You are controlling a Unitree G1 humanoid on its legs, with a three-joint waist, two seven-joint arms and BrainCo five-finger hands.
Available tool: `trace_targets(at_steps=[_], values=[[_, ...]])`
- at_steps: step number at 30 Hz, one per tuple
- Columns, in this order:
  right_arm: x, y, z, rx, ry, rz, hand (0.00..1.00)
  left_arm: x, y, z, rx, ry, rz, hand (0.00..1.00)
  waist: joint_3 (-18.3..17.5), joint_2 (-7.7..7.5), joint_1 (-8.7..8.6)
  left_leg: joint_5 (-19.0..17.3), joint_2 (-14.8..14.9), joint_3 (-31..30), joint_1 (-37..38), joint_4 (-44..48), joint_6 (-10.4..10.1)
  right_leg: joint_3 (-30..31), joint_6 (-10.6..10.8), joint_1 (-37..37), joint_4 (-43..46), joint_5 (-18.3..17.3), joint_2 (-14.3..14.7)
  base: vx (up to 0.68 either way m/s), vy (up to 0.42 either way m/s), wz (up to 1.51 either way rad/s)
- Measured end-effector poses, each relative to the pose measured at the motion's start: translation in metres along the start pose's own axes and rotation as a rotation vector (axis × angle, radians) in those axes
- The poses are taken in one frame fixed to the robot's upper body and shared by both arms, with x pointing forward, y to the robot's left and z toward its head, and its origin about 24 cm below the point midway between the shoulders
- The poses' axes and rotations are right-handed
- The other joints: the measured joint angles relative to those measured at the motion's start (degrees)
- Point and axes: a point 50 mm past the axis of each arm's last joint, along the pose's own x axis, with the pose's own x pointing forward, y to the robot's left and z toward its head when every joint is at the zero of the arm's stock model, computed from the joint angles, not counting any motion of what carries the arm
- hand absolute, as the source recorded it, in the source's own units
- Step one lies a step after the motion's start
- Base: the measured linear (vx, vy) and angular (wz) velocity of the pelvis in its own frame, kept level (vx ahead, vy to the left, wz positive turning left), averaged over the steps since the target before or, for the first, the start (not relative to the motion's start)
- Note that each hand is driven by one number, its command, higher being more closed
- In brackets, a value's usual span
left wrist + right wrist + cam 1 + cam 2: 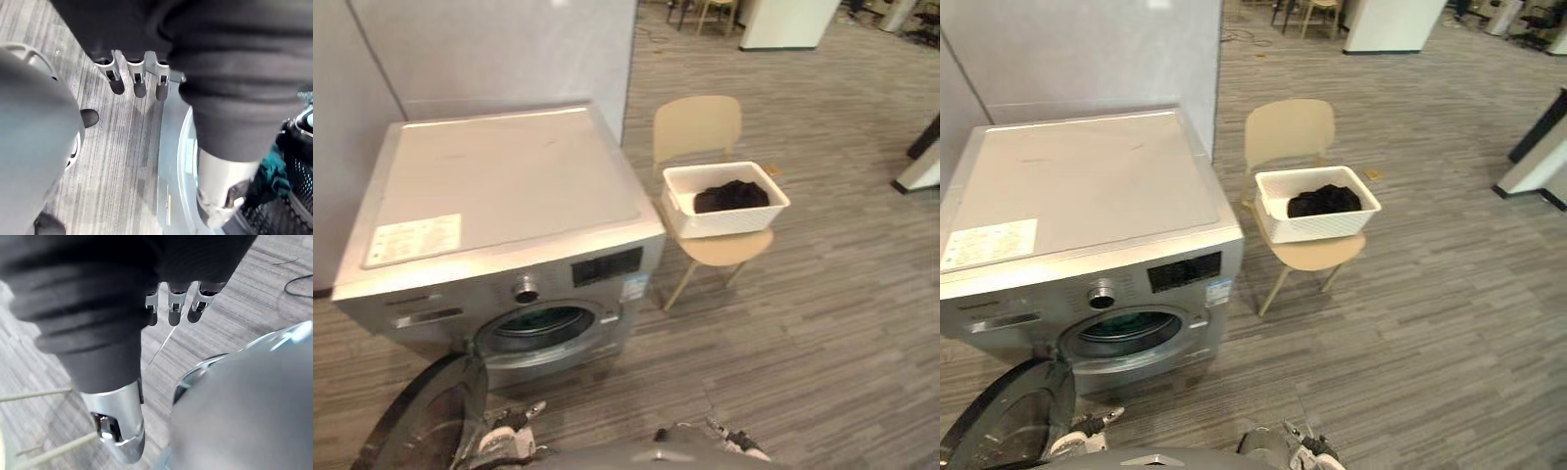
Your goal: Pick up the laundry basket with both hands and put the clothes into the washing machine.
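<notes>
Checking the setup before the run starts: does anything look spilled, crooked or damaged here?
Nothing stands out. The white laundry basket sits level on the beige chair, with the dark clothes inside and none over its rim. The washing machine has its door swung open, as loading needs.

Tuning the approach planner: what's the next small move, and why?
Probably step toward the chair right of the washing machine. The white basket with the dark clothes sits on its seat, untouched; the left hand and right hand hang low, open and empty. The door already stands open.
</notes>
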Motion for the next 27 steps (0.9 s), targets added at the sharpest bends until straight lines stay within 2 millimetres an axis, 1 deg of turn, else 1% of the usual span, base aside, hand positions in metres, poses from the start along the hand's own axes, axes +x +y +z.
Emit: trace_targets(at_steps=[1, 2, 3, 4, 5, 6, 7, 8, 9, 10, 11, 12, 13, 14, 15, 16, 17, 18, 19, 20, 21, 22, 23, 24, 25, 26, 27], values=[[0.000, -0.005, -0.010, 0.020, 0.051, -0.021, 0.00, 0.001, 0.009, 0.003, 0.013, -0.007, 0.019, 0.00, -0.15, -1.20, -0.01, 1.18, -0.67, -0.53, -0.13, -0.29, -1.15, 0.98, 4.42, 0.76, -2.65, -2.08, 0.00, -0.06, -0.436, -0.28], [0.001, -0.011, -0.013, 0.026, 0.076, -0.039, 0.00, 0.001, 0.007, 0.002, 0.012, 0.001, 0.013, 0.00, -0.22, -1.22, 0.17, 1.99, -0.62, -3.02, -0.49, -2.05, -1.88, 0.85, 6.26, 2.37, -7.39, -3.87, 2.31, -0.06, -0.434, -0.33], [0.002, -0.015, -0.009, 0.015, 0.072, -0.051, 0.00, 0.001, 0.004, 0.000, 0.010, 0.010, 0.004, 0.00, 0.11, 0.39, 0.24, 2.50, 0.00, -4.63, -0.89, -2.74, -1.88, 0.88, 6.28, 2.97, -9.39, -3.27, 4.09, -0.06, -0.315, -0.38], [0.003, -0.021, -0.002, 0.014, 0.068, -0.071, 0.00, 0.000, 0.000, -0.003, 0.006, 0.023, -0.011, 0.00, 0.52, 3.04, -0.07, 3.44, 1.52, -6.66, -0.95, -3.62, -1.82, 0.83, 5.49, 4.25, -13.06, -1.65, 7.32, -0.06, -0.205, -0.26], [0.004, -0.024, -0.002, 0.012, 0.072, -0.078, 0.00, 0.000, 0.001, -0.005, -0.003, 0.028, -0.010, 0.00, 0.38, 3.95, -0.05, 3.85, 2.67, -6.63, -0.96, -3.57, -2.27, 1.04, 5.02, 4.57, -14.34, -1.11, 8.80, -0.04, -0.216, -0.34], [0.004, -0.026, -0.002, 0.014, 0.078, -0.085, 0.00, 0.000, 0.008, -0.006, -0.018, 0.034, 0.008, 0.00, 0.24, 4.38, -0.06, 4.46, 4.85, -6.62, -1.20, -2.04, -2.92, 1.55, 4.12, 4.99, -15.76, -0.73, 11.12, -0.02, -0.216, -0.36], [0.004, -0.023, -0.003, 0.023, 0.081, -0.079, 0.00, 0.001, 0.014, -0.006, -0.020, 0.034, 0.023, 0.00, 0.38, 4.09, -0.04, 4.52, 6.81, -6.54, -1.73, 0.60, -2.90, 1.89, 2.98, 5.40, -16.84, -0.93, 12.65, -0.05, -0.326, -0.66], [0.004, -0.018, -0.002, 0.030, 0.077, -0.063, 0.00, 0.001, 0.024, -0.008, -0.024, 0.036, 0.048, 0.00, 0.67, 3.52, 0.10, 4.38, 11.64, -6.51, -3.47, 9.27, -2.60, 3.35, 0.91, 7.06, -19.42, -0.89, 15.78, -0.06, -0.303, -0.69], [0.004, -0.016, 0.000, 0.030, 0.070, -0.056, 0.00, 0.000, 0.027, -0.010, -0.030, 0.042, 0.057, 0.00, 0.79, 3.55, 0.13, 4.32, 13.71, -6.63, -4.54, 13.23, -1.84, 4.31, 0.24, 7.32, -20.13, -0.64, 17.06, -0.05, -0.311, -0.90], [0.004, -0.012, 0.005, 0.023, 0.050, -0.041, 0.00, 0.000, 0.032, -0.016, -0.042, 0.059, 0.069, 0.00, 1.16, 3.94, 0.33, 4.73, 16.99, -7.25, -6.14, 19.74, 0.74, 5.96, -0.72, 8.00, -20.87, -0.33, 18.87, -0.01, -0.209, -0.78], [0.005, -0.009, 0.008, 0.017, 0.036, -0.034, 0.00, -0.001, 0.033, -0.020, -0.049, 0.073, 0.075, 0.00, 1.32, 3.87, 0.63, 5.44, 18.64, -8.62, -7.28, 23.92, 4.72, 7.23, -1.27, 8.40, -21.00, -0.28, 19.86, 0.01, -0.197, -1.13], [0.004, -0.007, 0.013, 0.001, 0.013, -0.025, 0.00, -0.003, 0.037, -0.024, -0.083, 0.070, 0.085, 0.00, 1.26, 3.73, 1.36, 10.13, 20.14, -14.21, -10.39, 31.08, 11.01, 10.31, -2.52, 8.77, -20.88, -0.43, 21.33, 0.04, -0.182, -1.37], [0.004, -0.005, 0.019, -0.026, -0.020, -0.016, 0.00, -0.004, 0.037, -0.029, -0.091, 0.082, 0.090, 0.00, 1.43, 3.89, 2.19, 16.90, 19.51, -21.49, -13.89, 36.63, 11.29, 13.48, -3.69, 8.97, -20.97, -0.37, 22.07, 0.06, -0.144, -1.37], [0.005, -0.001, 0.024, -0.041, -0.036, -0.005, 0.00, -0.004, 0.034, -0.030, -0.096, 0.086, 0.083, 0.00, 1.79, 3.77, 2.43, 15.34, 18.42, -24.41, -15.63, 40.09, 9.69, 14.78, -4.42, 8.96, -21.06, -0.41, 22.08, 0.09, -0.111, -1.14], [0.005, -0.002, 0.033, -0.051, -0.063, -0.003, 0.00, -0.004, 0.030, -0.030, -0.105, 0.086, 0.075, 0.00, 1.94, 4.10, 2.47, 10.20, 15.48, -27.16, -18.25, 45.26, 7.39, 16.90, -5.45, 8.86, -21.27, -0.57, 21.94, 0.13, -0.028, -0.95], [0.005, -0.004, 0.041, -0.076, -0.089, -0.004, 0.00, -0.005, 0.027, -0.033, -0.107, 0.093, 0.068, 0.00, 2.34, 5.01, 2.57, 4.57, 11.21, -28.83, -21.27, 49.65, 5.37, 19.36, -6.24, 8.94, -22.14, -0.42, 21.72, 0.14, -0.011, -1.11], [0.005, -0.006, 0.046, -0.098, -0.103, -0.005, 0.00, -0.006, 0.025, -0.038, -0.112, 0.108, 0.064, 0.00, 3.10, 6.39, 2.86, 0.74, 7.32, -28.61, -23.20, 50.65, 4.75, 21.57, -6.61, 9.50, -23.50, -0.19, 21.72, 0.19, 0.025, -0.95], [0.005, -0.007, 0.047, -0.104, -0.104, -0.006, 0.00, -0.007, 0.024, -0.041, -0.111, 0.115, 0.062, 0.00, 3.42, 6.96, 2.94, -0.74, 5.25, -28.57, -24.17, 50.08, 4.22, 22.37, -6.76, 9.75, -23.95, -0.10, 21.70, 0.19, 0.064, -0.80], [0.005, -0.008, 0.046, -0.109, -0.099, -0.008, 0.00, -0.007, 0.022, -0.044, -0.111, 0.121, 0.058, 0.00, 3.85, 7.78, 2.95, -3.00, 1.13, -28.61, -25.96, 47.05, 4.30, 23.47, -6.88, 10.31, -24.68, 0.01, 21.61, 0.24, 0.103, -0.63], [0.005, -0.006, 0.045, -0.134, -0.098, -0.006, 0.00, -0.009, 0.021, -0.050, -0.112, 0.134, 0.061, 0.00, 3.86, 8.02, 3.47, -3.99, -3.05, -28.68, -26.79, 40.05, 3.88, 24.51, -6.45, 10.45, -24.69, -0.25, 21.31, 0.23, 0.101, -0.66], [0.005, -0.002, 0.043, -0.159, -0.097, 0.006, 0.00, -0.010, 0.020, -0.053, -0.108, 0.141, 0.058, 0.00, 3.86, 8.00, 3.99, -3.92, -5.82, -29.03, -26.74, 31.51, 3.64, 25.42, -5.88, 10.56, -24.70, -0.58, 21.02, 0.21, 0.098, -0.54], [0.005, 0.000, 0.043, -0.161, -0.098, 0.012, 0.00, -0.010, 0.020, -0.054, -0.103, 0.145, 0.055, 0.00, 3.85, 8.01, 4.21, -3.43, -7.54, -29.63, -26.40, 24.86, 3.07, 26.04, -5.49, 10.59, -24.71, -0.81, 20.85, 0.31, 0.142, -0.66], [0.005, 0.006, 0.044, -0.177, -0.105, 0.027, 0.00, -0.011, 0.019, -0.058, -0.100, 0.157, 0.054, 0.00, 3.77, 8.47, 4.88, 2.28, -9.97, -32.80, -23.97, 6.95, 1.61, 27.81, -4.31, 11.28, -25.05, -1.53, 21.03, 0.33, 0.151, -0.66], [0.005, 0.008, 0.044, -0.186, -0.105, 0.031, 0.00, -0.012, 0.020, -0.061, -0.101, 0.166, 0.059, 0.00, 3.84, 8.57, 5.48, 6.50, -10.29, -33.13, -22.45, 4.95, 1.09, 29.06, -3.91, 11.93, -25.14, -1.88, 20.91, 0.41, 0.186, -0.73], [0.004, 0.015, 0.040, -0.208, -0.098, 0.058, 0.00, -0.012, 0.024, -0.062, -0.107, 0.167, 0.070, 0.00, 3.26, 7.30, 5.70, 5.67, -12.49, -33.08, -21.04, 4.12, 3.98, 29.99, -3.69, 12.68, -24.97, -3.48, 19.29, 0.35, 0.157, -0.32], [0.004, 0.018, 0.038, -0.220, -0.095, 0.075, 0.00, -0.012, 0.025, -0.059, -0.119, 0.158, 0.077, 0.00, 3.00, 6.12, 5.24, 4.09, -14.03, -33.35, -21.03, 4.91, 5.52, 29.93, -2.06, 12.70, -23.45, -4.75, 17.98, 0.45, 0.166, -0.12], [0.004, 0.019, 0.036, -0.225, -0.091, 0.086, 0.00, -0.011, 0.025, -0.057, -0.138, 0.149, 0.079, 0.00, 2.92, 5.08, 5.03, 2.29, -15.46, -32.79, -20.66, 6.58, 7.54, 29.91, 0.53, 11.48, -17.93, -7.25, 16.80, 0.37, 0.107, 0.08]])
